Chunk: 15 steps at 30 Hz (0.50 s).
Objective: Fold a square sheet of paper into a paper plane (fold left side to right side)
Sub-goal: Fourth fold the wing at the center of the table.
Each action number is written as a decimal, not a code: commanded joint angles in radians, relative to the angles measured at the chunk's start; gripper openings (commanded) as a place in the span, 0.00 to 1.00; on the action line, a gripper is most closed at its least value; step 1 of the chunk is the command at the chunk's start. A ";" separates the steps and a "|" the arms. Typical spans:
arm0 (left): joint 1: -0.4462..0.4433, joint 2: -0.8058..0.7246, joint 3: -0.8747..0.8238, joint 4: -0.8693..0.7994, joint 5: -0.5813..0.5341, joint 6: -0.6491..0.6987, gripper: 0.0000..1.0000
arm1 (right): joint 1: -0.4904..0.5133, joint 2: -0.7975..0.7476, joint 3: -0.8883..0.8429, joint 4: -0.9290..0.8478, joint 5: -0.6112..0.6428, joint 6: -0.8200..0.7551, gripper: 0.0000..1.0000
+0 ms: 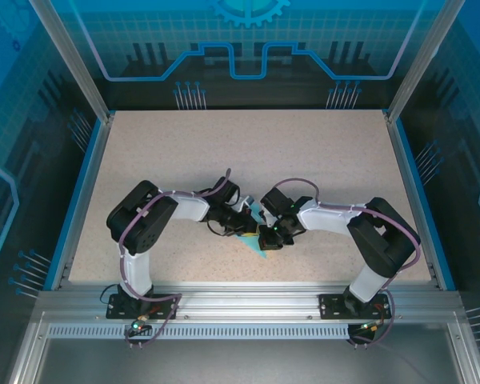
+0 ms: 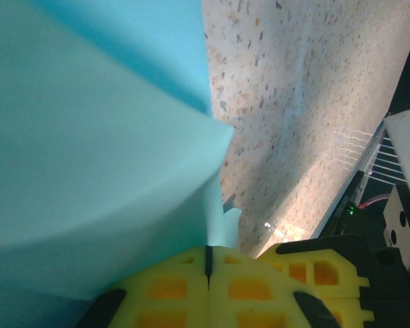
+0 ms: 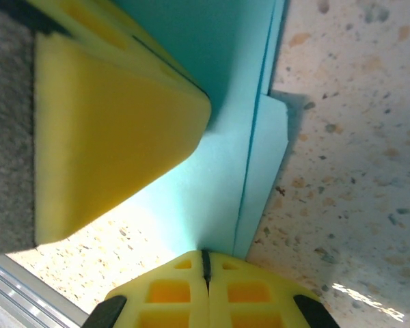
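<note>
Tabletop (image 1: pixel 248 152) speckled beige, walls (image 1: pixel 248 48) blue; left fingers (image 2: pixel 171 290) pinch folded cyan paper (image 2: pixel 89 137), right fingers (image 3: pixel 171 294) closed alongside.

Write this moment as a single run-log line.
left hand: shut on paper | right hand: shut, touching paper | paper: partly folded, lifted

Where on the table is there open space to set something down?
The far half of the table, beyond the left arm and right arm, is bare. Narrow strips outside each elbow too. Crowded near centre, where the left gripper and right gripper meet on the cyan paper.
</note>
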 commanded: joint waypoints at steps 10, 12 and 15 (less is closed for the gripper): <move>0.116 0.018 0.035 -0.071 -0.138 0.072 0.00 | 0.000 0.069 -0.052 -0.162 0.101 -0.024 0.00; 0.129 0.024 0.055 -0.086 -0.142 0.084 0.00 | 0.000 0.068 -0.053 -0.163 0.099 -0.025 0.00; 0.148 0.030 0.083 -0.109 -0.153 0.105 0.00 | 0.000 0.064 -0.055 -0.164 0.098 -0.025 0.00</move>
